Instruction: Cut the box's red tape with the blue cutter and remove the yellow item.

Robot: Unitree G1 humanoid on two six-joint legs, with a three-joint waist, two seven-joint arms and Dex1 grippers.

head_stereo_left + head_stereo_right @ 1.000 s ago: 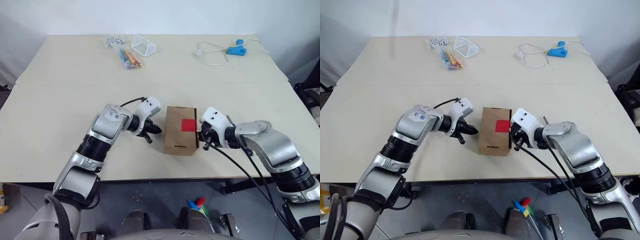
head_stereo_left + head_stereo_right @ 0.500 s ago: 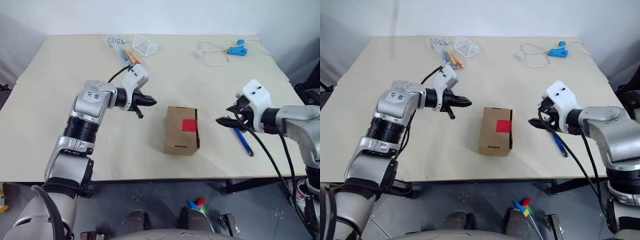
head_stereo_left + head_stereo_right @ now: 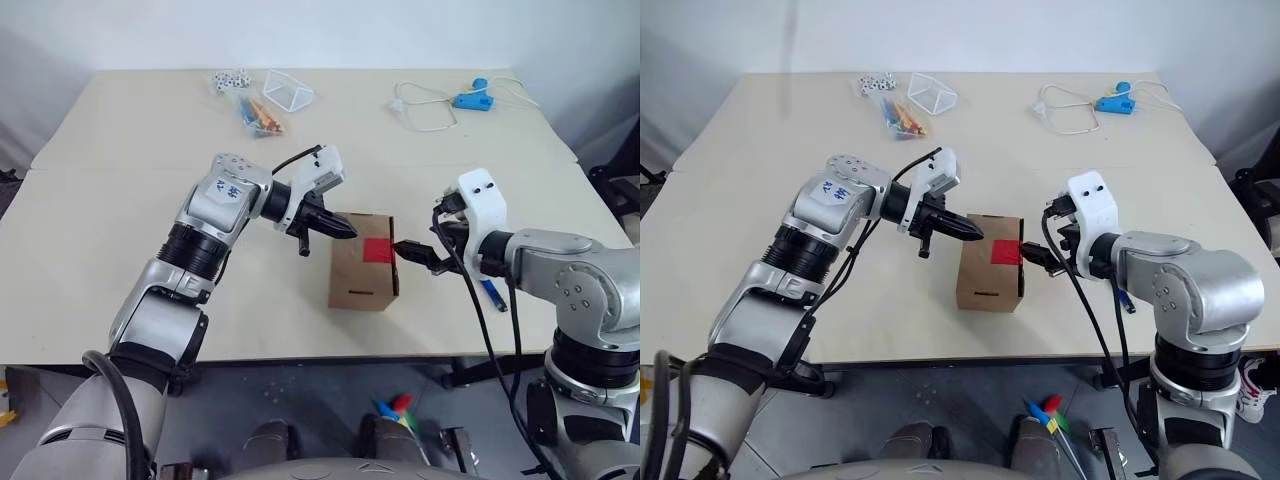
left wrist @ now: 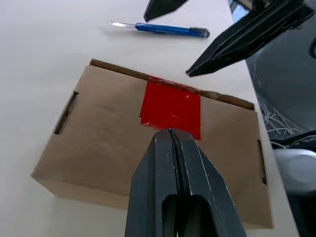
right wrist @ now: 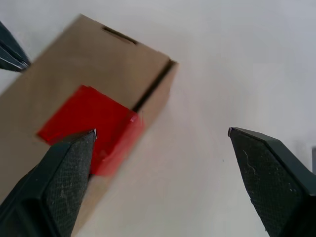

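The brown box (image 3: 358, 268) lies on the table with the red tape (image 3: 377, 250) across its flap seam at the right end. My left gripper (image 3: 346, 231) is shut and empty, its tip just above the box's top left edge; in the left wrist view its tip (image 4: 170, 133) hovers at the tape (image 4: 171, 104). My right gripper (image 3: 418, 254) is open and empty, its fingers spread just right of the taped end (image 5: 91, 121). The blue cutter (image 4: 168, 29) lies on the table right of the box, partly behind my right arm (image 3: 494, 294). The yellow item is partly in view off the table, at the lower left.
At the table's far side lie a bag of coloured pencils (image 3: 262, 117), a clear triangular container (image 3: 288, 90), small dice (image 3: 230, 80) and a light-blue gadget with a white cord (image 3: 468, 99). The table's front edge runs just below the box.
My right gripper has opened, and the blue cutter now lies on the table. Both arms swung away from the box and came back to it, a little higher. The left gripper stayed shut.
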